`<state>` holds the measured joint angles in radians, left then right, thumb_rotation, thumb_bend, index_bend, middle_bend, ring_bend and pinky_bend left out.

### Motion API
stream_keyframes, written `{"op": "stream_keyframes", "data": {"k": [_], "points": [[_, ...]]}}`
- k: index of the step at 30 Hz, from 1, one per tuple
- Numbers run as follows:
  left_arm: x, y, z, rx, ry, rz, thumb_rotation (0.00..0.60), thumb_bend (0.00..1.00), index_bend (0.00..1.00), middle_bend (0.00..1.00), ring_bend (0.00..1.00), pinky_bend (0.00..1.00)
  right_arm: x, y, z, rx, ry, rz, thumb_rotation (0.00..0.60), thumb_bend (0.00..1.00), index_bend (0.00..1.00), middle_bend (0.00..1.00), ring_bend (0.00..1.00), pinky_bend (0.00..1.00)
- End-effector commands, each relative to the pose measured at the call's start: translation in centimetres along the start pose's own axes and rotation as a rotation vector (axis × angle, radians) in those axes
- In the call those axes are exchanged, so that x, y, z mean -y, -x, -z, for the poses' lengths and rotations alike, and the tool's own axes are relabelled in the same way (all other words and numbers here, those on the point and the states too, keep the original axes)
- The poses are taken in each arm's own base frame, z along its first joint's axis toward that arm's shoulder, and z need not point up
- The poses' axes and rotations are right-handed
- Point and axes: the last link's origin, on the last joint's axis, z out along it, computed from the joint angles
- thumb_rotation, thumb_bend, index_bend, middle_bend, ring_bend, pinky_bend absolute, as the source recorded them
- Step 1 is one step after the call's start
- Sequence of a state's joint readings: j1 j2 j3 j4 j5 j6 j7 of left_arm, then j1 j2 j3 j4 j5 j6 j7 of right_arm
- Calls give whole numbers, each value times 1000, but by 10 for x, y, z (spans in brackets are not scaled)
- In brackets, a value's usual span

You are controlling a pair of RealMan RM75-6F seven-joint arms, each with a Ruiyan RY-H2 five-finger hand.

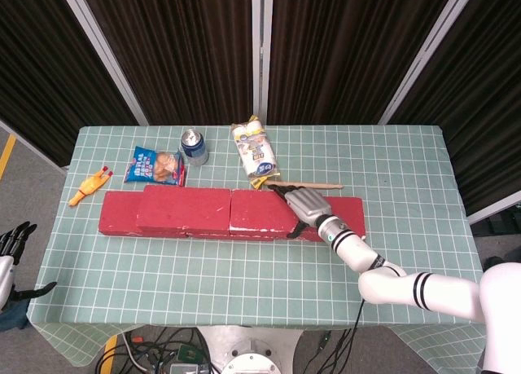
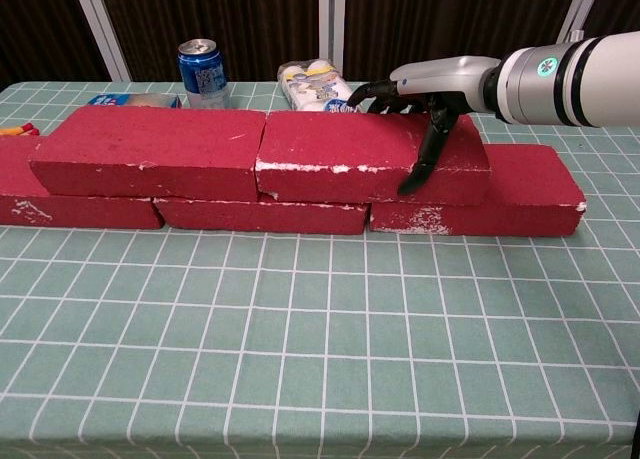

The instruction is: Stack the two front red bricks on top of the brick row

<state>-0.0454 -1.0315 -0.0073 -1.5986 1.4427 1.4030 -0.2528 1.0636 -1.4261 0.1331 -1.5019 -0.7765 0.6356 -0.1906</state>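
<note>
Head view: your right hand (image 1: 307, 204) grips the right upper red brick (image 1: 262, 210); two upper bricks top the brick row (image 1: 232, 213); left hand (image 1: 11, 242) off-table, fingers spread | Chest view: three chipped bottom bricks, upper bricks (image 2: 150, 151) before one soda can (image 2: 203, 74).

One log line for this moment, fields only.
stage: both upper bricks on row | right hand: grips right upper brick | left upper brick: placed | left hand: idle, off table
</note>
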Motion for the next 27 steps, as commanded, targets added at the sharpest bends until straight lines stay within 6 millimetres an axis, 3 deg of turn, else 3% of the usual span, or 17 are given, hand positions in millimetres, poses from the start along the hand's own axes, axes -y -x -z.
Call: {"op": "stream_keyframes", "data": {"k": [1, 6, 10, 13, 20, 24, 27], "points": [[0, 0, 0, -1, 0, 1, 600, 12, 17, 0, 0, 0, 1, 0, 0, 1, -1, 0, 600, 67, 0, 148, 108, 192], [1, 0, 0, 1, 1, 2, 600, 12, 17, 0, 0, 0, 2, 2, 0, 8, -4, -3, 600, 30, 0, 71, 27, 145], [1, 0, 0, 1, 1, 2, 600, 12, 17, 0, 0, 0, 3, 2, 0, -2, -8, -11, 600, 0, 0, 3, 0, 49], [1, 0, 0, 1, 1, 2, 600, 13, 17, 0, 0, 0, 4, 1, 1, -12, -12, -21, 600, 0, 0, 0, 0, 0], [0, -1, 0, -4, 1, 3, 600, 12, 17, 0, 0, 0, 8, -3, 7, -49, -34, -54, 600, 0, 0, 0, 0, 0], [-1, -3, 1, -12, 7, 1, 600, 12, 17, 0, 0, 0, 5, -13, 22, -89, -44, -54, 600, 0, 0, 0, 0, 0], [-4, -4, 1, -20, 18, -3, 600, 13, 17, 0, 0, 0, -6, -24, 47, -155, -35, -14, 600, 0, 0, 0, 0, 0]]}}
